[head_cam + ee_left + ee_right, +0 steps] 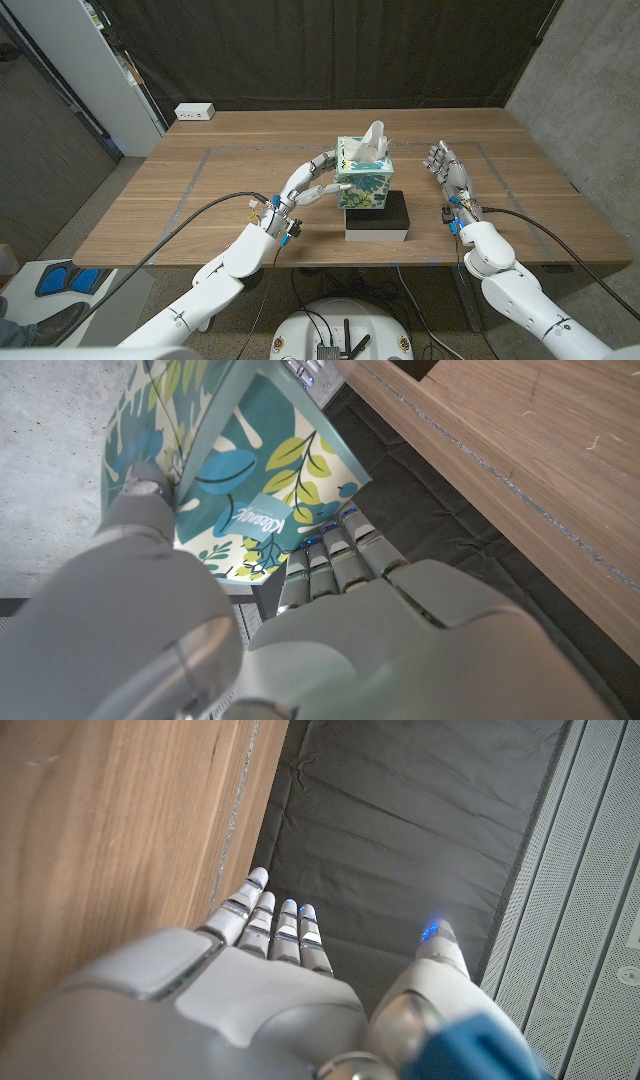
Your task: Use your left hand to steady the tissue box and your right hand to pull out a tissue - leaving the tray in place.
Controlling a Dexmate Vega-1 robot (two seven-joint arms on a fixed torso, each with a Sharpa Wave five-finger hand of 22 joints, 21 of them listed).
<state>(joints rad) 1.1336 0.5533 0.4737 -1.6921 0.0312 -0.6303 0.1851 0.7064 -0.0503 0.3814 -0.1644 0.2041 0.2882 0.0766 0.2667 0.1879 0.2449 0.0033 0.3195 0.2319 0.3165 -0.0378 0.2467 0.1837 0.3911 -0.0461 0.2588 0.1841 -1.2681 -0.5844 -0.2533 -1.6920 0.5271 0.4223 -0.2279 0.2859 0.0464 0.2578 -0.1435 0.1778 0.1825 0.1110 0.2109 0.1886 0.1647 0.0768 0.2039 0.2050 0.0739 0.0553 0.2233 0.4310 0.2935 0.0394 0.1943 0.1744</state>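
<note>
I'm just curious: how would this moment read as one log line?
left hand grips tissue box | right hand open, apart | tissue not yet pulled | tray in place

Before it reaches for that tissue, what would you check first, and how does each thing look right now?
1. Left hand on the tissue box: ok, fingers against its side.
2. Tissue sticking up to grab: ok.
3. Right hand free: ok, open, holding nothing, apart from the box.
4. Box seated on the tray: no, held above it.
5. Grip firm enough: cannot tell.
</note>
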